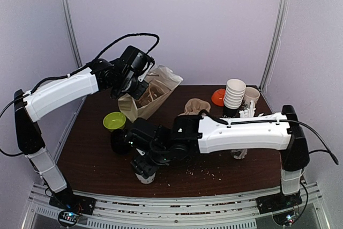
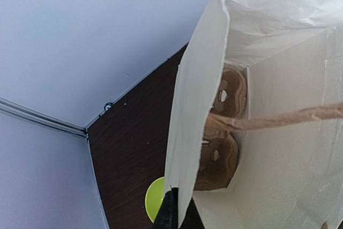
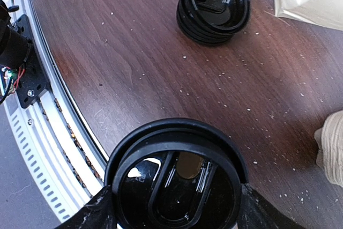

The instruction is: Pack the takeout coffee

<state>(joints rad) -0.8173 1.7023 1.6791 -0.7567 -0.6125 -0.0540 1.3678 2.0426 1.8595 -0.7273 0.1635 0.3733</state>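
At the near edge of the tabletop (image 1: 91, 156), my right hand (image 3: 177, 210) has the coffee cup (image 3: 176, 178) between its fingers (image 3: 99, 213), one pressed against each side just under the black lid. The cup stands upright, long axis vertical, with the lid facing straight up at my wrist. Whether its white base rests on the wood or hangs just clear of it, I cannot tell.

I judge the cup a delicate load. Its paper wall is thin and will dent under a hard squeeze, and the plastic lid is slick and only pressed on. The weight depends on a fill I cannot see. The safest hold is high on the body, just below the rim where the lid stiffens it, with the cup kept level.

Just beyond it sits a short stack of lids (image 3: 214, 6), and past that a green bowl (image 1: 114, 120). Farther back, my left hand (image 2: 178, 215) pinches one wall of the paper bag (image 1: 153, 96), holding its mouth open. A brown pulp carrier (image 2: 221, 138) lies at the bottom of the bag. At the far right stands a tall stack of lidless cups (image 1: 234, 94), well apart from the one I hold.
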